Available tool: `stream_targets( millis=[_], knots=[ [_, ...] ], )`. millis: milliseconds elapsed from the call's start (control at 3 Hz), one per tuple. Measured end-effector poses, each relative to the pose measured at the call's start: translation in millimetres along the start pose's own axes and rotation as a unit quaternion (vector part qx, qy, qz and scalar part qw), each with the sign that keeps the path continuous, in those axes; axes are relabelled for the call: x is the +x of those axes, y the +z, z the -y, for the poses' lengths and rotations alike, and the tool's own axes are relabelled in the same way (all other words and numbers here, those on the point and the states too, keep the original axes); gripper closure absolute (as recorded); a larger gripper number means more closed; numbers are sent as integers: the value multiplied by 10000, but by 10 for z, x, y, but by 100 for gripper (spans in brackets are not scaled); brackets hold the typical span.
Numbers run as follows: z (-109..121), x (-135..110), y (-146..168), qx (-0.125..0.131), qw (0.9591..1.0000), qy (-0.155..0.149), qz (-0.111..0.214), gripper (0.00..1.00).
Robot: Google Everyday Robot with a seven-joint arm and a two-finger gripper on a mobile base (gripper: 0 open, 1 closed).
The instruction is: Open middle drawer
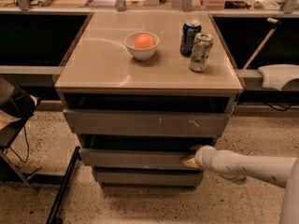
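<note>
The middle drawer point(133, 158) is a plain grey front between a wider scratched front point(145, 123) above and a narrower front point(147, 177) below. It stands slightly pulled out, with a dark gap above it. My white arm reaches in from the right, and the gripper point(190, 161) sits at the right end of the middle drawer's top edge, touching it.
On the beige cabinet top point(100, 64) stand a white bowl with an orange point(142, 45), a blue can point(190, 37) and a green can point(201, 52). A black stand leg point(63, 188) lies on the speckled floor at the left. A chair point(11, 111) is at the far left.
</note>
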State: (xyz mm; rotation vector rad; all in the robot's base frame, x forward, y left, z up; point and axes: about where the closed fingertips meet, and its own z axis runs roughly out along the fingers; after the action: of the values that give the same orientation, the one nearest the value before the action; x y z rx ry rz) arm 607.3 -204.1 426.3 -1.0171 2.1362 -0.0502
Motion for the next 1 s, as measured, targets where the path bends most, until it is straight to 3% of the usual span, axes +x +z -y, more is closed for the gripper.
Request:
stream_targets(
  millis=[667, 1000],
  knots=[
    [-53, 2, -26, 13, 10000, -23, -17, 100],
    [-168, 53, -384, 292, 9994, 114, 139, 100]
  ],
)
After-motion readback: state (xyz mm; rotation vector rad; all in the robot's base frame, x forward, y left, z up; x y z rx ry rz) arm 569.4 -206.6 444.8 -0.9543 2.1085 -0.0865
